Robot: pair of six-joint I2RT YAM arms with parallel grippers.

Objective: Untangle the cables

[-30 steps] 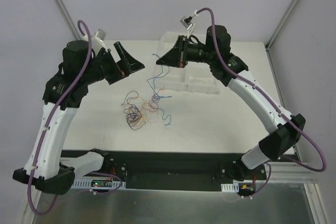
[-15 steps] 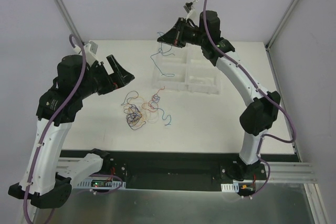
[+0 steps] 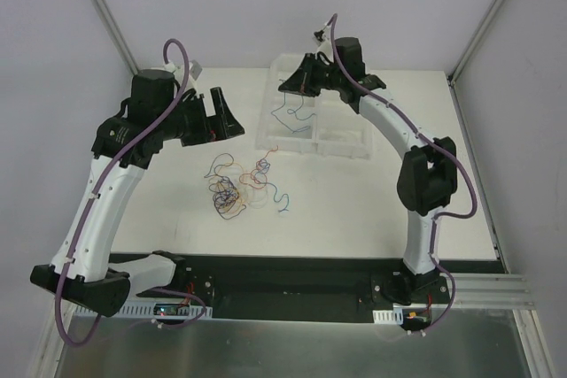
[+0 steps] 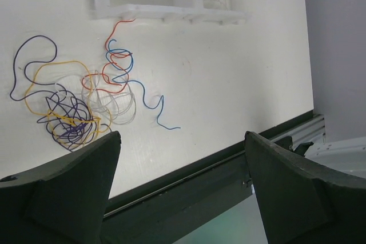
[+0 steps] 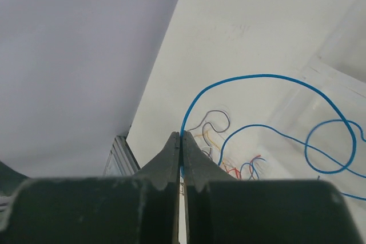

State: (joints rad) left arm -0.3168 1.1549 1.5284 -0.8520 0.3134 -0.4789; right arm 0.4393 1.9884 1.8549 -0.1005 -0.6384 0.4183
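A tangle of thin cables, orange, dark purple, red and blue, lies on the white table. It also shows in the left wrist view, with a blue strand trailing to its right. My right gripper is shut on a separate blue cable and holds it dangling over a clear plastic tray. In the right wrist view the jaws pinch the blue cable, which loops out ahead of them. My left gripper is open and empty, above and left of the tangle.
The clear tray stands at the back of the table, just beyond the tangle. A black rail runs along the near table edge by the arm bases. Grey walls close in the left, right and back.
My right gripper rose and swung back with the blue cable, then came down over the tray. My left arm shifted, its gripper still open beside the tangle.
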